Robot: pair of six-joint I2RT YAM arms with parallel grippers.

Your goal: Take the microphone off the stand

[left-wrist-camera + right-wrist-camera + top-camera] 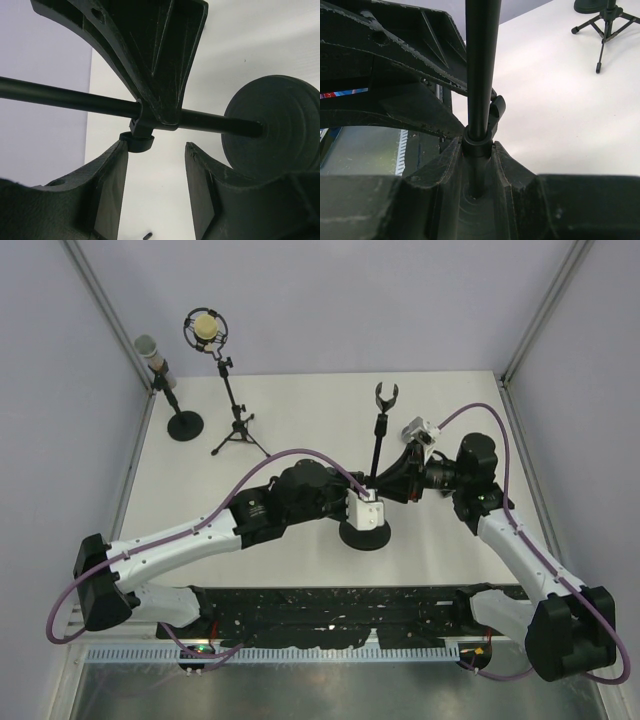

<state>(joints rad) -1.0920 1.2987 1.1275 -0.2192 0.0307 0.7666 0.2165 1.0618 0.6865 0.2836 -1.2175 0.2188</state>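
A black stand with a round base (365, 536) rises mid-table, and its pole (379, 445) ends in an empty clip (386, 395). My right gripper (394, 484) is shut on the pole (481, 65) at a collar (479, 142), which sits between its fingertips (479, 150). My left gripper (368, 502) is open beside the lower pole (65, 95) with nothing between its fingers (156, 150), its left tip next to the collar's knob (137, 140). A grey microphone (148, 346) and a cream microphone (205, 328) sit in separate stands at the back left.
The grey microphone's stand has a round base (185, 426). The cream one hangs in a ring mount on a tripod (238, 436), whose legs also show in the right wrist view (605, 30). Grey walls close in the table's left, back and right. Purple cables loop over both arms.
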